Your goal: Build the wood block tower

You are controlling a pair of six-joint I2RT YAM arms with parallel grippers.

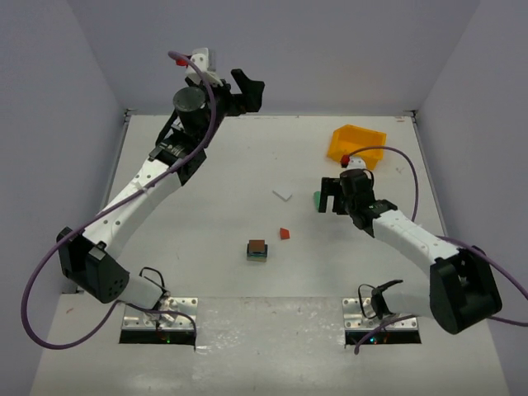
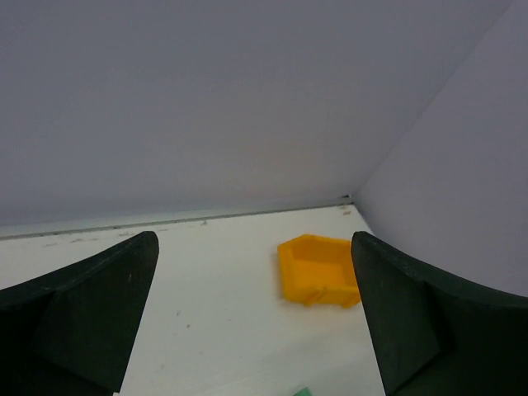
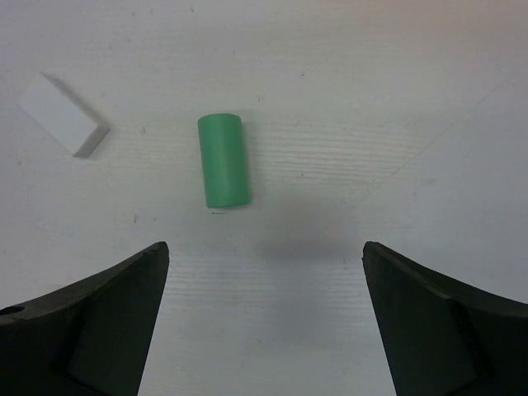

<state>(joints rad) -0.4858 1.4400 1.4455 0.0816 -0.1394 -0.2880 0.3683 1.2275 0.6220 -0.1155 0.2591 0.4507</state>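
A short stack of wood blocks (image 1: 256, 250) stands mid-table, a brown piece on top of a green one. Just to its upper right lies a red piece (image 1: 285, 233). A green cylinder block (image 3: 223, 160) lies flat ahead of my right gripper (image 3: 264, 313), which hovers open with nothing between its fingers. From above, that green block (image 1: 317, 199) peeks out just left of the right gripper (image 1: 328, 200). My left gripper (image 1: 252, 91) is raised near the back wall, open and empty (image 2: 256, 322). A sliver of green (image 2: 301, 391) shows at the bottom edge of the left wrist view.
A yellow bin (image 1: 356, 145) sits at the back right, also facing the left wrist camera (image 2: 318, 270). A white block (image 1: 283, 193) lies left of the green cylinder, upper left in the right wrist view (image 3: 63, 125). Walls enclose the table (image 1: 206, 165) on three sides.
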